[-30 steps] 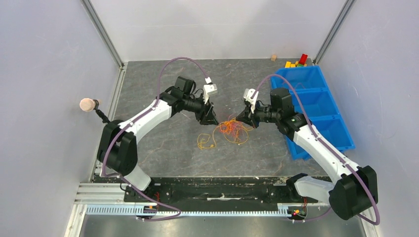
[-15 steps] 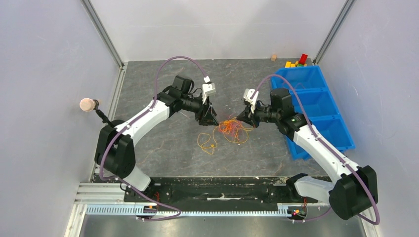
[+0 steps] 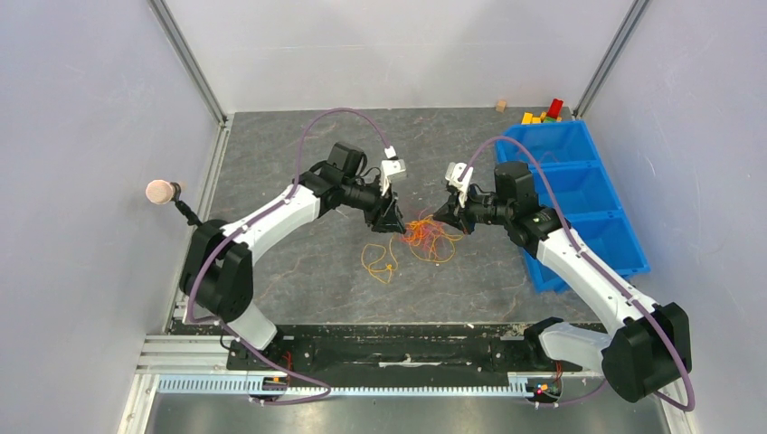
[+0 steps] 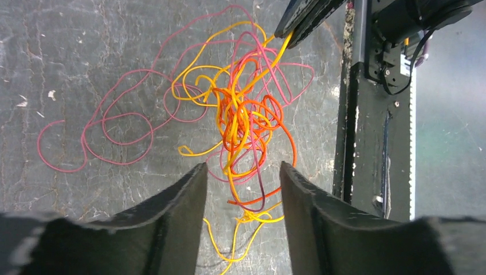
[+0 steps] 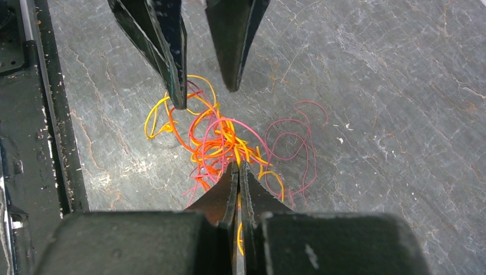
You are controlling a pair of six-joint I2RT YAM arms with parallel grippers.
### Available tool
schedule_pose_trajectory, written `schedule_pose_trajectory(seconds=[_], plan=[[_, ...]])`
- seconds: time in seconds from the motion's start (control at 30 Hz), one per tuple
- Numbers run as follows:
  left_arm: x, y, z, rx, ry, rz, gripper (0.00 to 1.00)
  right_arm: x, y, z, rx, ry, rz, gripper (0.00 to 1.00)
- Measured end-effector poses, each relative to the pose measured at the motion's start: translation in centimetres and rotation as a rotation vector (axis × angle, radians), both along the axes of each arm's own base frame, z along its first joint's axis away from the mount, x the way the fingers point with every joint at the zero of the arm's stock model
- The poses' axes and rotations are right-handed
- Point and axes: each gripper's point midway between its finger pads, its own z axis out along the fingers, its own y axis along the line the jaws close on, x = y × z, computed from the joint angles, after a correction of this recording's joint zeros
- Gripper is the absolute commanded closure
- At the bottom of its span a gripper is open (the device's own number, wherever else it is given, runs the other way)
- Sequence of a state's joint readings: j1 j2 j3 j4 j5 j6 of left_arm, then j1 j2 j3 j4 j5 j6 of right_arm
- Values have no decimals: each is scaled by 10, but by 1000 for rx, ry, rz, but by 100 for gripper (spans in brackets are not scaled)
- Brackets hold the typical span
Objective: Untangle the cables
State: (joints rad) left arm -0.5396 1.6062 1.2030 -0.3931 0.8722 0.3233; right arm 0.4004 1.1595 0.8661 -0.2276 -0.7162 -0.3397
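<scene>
pinching a yellow strand of the cables [image 5: 218,143], the right gripper [image 5: 238,167] could drag the whole lot tighter if the left gripper [image 4: 242,172], fingers apart, grabs the wrong loop.

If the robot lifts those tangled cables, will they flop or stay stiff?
Probably floppy: the cables lie in loose curly loops. Likely light, being so thin. The clump may lift together, since strands cross where the right gripper pinches one.

Grey mottled table [image 3: 298,154], tangled cables [image 3: 425,237], blue bin [image 3: 588,190], coloured blocks [image 3: 545,114] at far edge
</scene>
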Motion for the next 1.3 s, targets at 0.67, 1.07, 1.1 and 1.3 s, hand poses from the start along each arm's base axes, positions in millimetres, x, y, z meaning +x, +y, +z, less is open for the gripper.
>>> schedule_pose_trajectory(seconds=[0.67, 1.07, 1.1, 1.3], plan=[[-1, 50, 127, -205, -14, 214, 98, 28, -77, -113, -335, 53, -228, 100], [14, 110, 276, -537, -40, 408, 98, 49, -112, -142, -470, 11, -324, 100], [15, 114, 288, -559, -51, 414, 98, 49, -113, -144, -476, 10, -324, 100], [18, 147, 369, -709, -122, 448, 98, 55, -118, -155, -502, 6, -332, 100]])
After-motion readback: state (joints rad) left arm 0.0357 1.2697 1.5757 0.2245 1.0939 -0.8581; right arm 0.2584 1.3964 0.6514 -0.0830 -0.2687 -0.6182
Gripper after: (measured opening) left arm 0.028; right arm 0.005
